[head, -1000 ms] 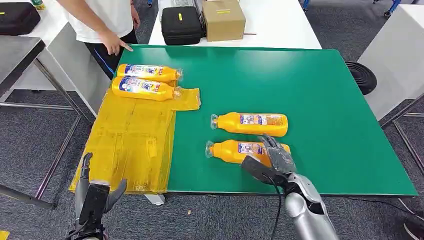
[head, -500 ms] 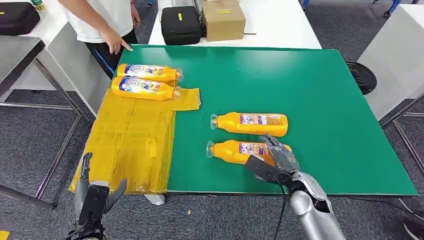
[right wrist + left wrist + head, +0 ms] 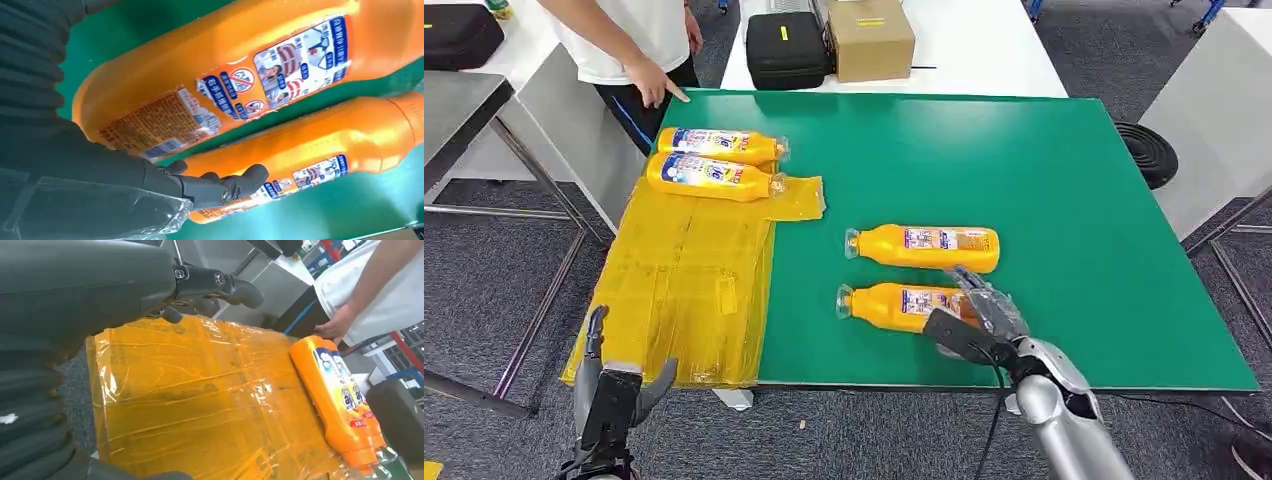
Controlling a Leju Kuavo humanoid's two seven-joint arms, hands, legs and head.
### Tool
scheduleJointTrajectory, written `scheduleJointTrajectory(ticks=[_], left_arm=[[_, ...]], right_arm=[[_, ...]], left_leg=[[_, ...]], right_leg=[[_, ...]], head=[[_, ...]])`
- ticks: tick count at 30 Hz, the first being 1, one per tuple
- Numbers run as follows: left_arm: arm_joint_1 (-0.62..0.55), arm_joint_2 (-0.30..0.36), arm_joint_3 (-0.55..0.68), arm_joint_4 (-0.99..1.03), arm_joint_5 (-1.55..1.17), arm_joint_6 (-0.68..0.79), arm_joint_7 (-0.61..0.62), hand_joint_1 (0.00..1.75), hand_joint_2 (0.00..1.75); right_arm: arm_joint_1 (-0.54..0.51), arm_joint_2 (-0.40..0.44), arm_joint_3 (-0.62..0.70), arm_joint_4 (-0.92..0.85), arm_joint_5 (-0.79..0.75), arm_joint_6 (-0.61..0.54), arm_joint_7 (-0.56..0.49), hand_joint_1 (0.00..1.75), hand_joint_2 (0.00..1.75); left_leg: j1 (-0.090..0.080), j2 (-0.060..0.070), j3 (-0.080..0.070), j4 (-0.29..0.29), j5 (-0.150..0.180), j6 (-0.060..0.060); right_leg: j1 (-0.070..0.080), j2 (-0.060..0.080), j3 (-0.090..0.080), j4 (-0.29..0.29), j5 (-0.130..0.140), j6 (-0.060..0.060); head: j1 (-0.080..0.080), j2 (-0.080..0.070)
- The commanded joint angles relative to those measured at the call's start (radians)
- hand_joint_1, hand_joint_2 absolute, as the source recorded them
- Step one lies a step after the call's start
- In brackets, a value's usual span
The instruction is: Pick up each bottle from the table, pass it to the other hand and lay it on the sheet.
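My right hand (image 3: 977, 315) draped over the base end of the nearer orange bottle (image 3: 902, 304), grip I cannot tell, second orange bottle (image 3: 924, 247) just beyond it, my left hand (image 3: 611, 385) spread and holding nothing, yellow sheet (image 3: 689, 275) just ahead of it carrying two laid bottles (image 3: 714, 162) at its far end

Bright, even overhead light, with soft shadows. Glare streaks the glossy yellow plastic sheet (image 3: 210, 405). The wrist views are slightly blurred up close.

Since a second ago we have lifted our right hand (image 3: 977, 318) a little over the near bottle (image 3: 904, 304), uncovering more of its label, fingers spread over its base end.
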Motion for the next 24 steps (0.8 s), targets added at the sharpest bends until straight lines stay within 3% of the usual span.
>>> scheduleJointTrajectory(ticks=[1,24], left_arm=[[-0.019,0.027,-0.010,0.050,0.009,0.007,0.015,0.00,1.75],[-0.013,0.031,-0.006,0.056,0.010,0.009,0.027,0.00,1.75]], right_arm=[[-0.093,-0.047,0.045,0.049,-0.027,0.016,0.011,0.00,1.75],[-0.084,-0.073,0.044,0.070,-0.041,0.011,0.018,0.00,1.75]], left_leg=[[0.000,0.003,0.005,0.000,-0.002,0.000],[0.000,0.002,0.006,-0.001,-0.002,0.000]], right_leg=[[0.000,0.002,0.004,0.000,-0.001,-0.003],[0.001,0.001,0.006,-0.001,-0.001,-0.003]], head=[[0.000,0.000],[0.000,0.000]])
